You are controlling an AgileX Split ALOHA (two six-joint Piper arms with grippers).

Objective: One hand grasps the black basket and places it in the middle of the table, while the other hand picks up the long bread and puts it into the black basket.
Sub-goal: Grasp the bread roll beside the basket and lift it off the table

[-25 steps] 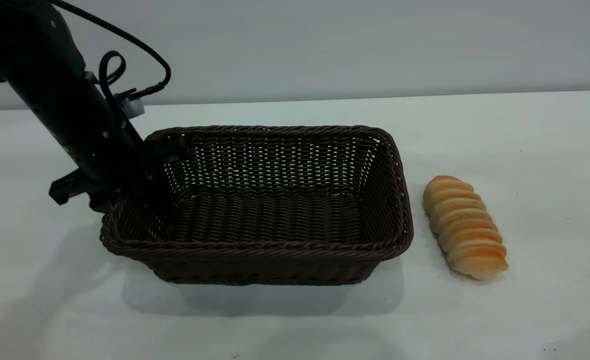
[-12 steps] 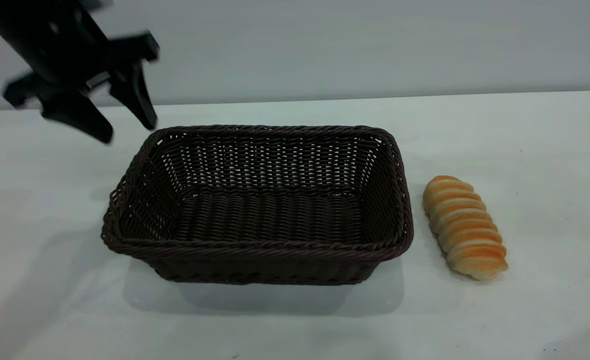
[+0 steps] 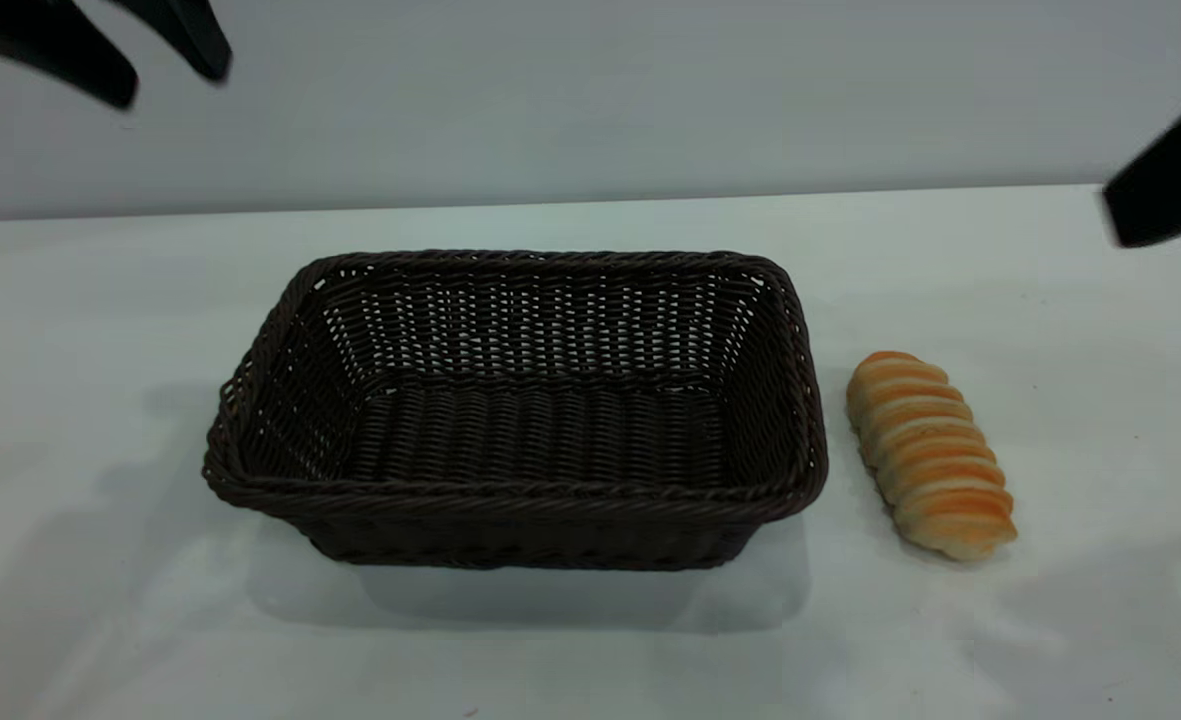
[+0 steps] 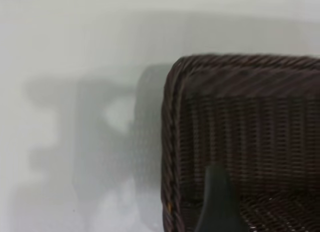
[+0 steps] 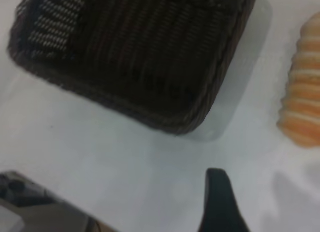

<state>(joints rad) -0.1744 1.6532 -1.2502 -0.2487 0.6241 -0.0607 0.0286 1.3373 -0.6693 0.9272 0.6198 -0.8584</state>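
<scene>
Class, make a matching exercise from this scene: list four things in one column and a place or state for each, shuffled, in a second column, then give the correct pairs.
Column 1:
1. black basket
2. long bread
3. left end effector
4. right end effector

Column 2:
A. raised at the scene's upper left, fingers apart
B. lying on the table beside the basket
C. empty, mid-table
D. entering at the right edge

Pairs: 1-C, 2-B, 3-A, 4-D

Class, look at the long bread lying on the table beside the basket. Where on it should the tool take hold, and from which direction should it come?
Probably from above, closing across the narrow width at the middle of the long bread. It lies flat on the table, so its long sides are exposed, and a mid-length grip should keep it balanced. The black basket stands apart on one side, leaving a gap for a finger.
</scene>
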